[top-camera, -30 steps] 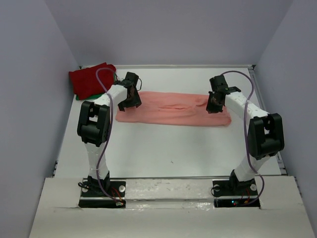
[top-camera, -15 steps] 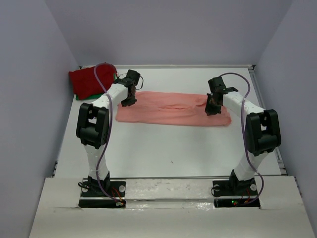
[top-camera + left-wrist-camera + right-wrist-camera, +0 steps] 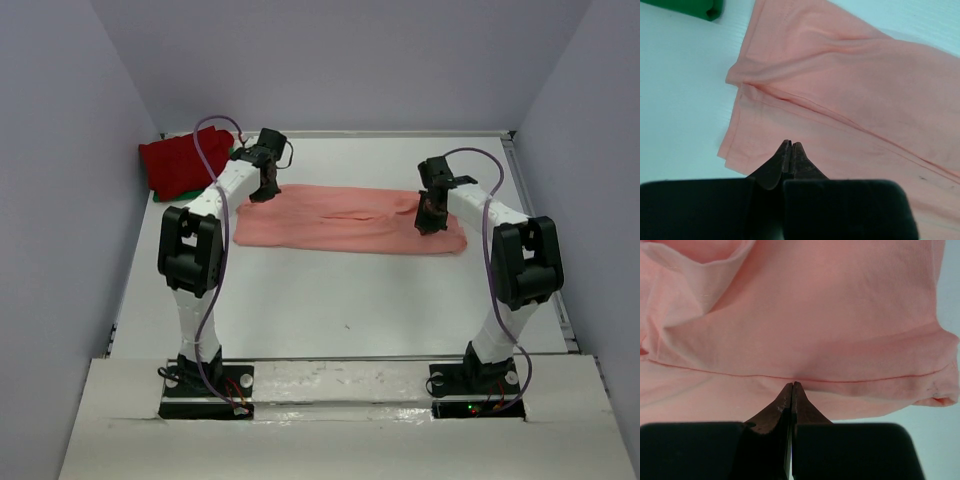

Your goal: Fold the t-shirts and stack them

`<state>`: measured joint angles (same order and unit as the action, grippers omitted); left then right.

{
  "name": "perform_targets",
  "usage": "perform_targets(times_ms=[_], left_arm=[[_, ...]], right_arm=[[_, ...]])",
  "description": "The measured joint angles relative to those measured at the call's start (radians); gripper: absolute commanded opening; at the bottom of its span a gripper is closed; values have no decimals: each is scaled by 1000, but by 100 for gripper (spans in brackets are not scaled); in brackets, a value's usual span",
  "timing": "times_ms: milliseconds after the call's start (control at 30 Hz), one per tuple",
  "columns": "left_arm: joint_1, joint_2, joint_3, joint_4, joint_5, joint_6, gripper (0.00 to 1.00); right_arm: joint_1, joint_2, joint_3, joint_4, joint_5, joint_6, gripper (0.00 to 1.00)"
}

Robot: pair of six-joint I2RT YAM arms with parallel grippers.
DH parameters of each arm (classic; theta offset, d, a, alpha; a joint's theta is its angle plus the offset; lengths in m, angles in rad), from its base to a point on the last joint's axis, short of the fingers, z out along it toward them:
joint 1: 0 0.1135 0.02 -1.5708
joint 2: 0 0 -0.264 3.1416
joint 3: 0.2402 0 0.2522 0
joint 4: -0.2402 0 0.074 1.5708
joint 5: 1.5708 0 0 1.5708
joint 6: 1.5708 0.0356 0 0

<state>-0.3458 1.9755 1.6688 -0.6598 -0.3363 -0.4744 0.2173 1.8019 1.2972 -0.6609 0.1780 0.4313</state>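
Over t-shirt (image 3: 350, 222), left pincer (image 3: 791, 145) closed, right pincer (image 3: 792, 385) closed

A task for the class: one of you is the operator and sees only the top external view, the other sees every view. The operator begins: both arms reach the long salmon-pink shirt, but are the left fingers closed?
Observer: Yes. The left fingers are shut tip to tip over the salmon-pink cloth t-shirt, near its edge.
Operator: And the right ones?
Observer: Shut too. The right fingers meet at a stitched hem line, where the cloth dips towards their tips.
Operator: Anything close by?
Observer: A folded green cloth t-shirt lies apart from the pink one, not touching.
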Motion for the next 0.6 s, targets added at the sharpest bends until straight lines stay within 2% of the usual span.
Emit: perform_targets(times_ms=[333,600], left_arm=[[0,113,29,-3,100,25,0],[0,118,24,16,127,37,0]], right_arm=[[0,61,82,-64,78,16,0],[0,62,211,-76,105,6,0]])
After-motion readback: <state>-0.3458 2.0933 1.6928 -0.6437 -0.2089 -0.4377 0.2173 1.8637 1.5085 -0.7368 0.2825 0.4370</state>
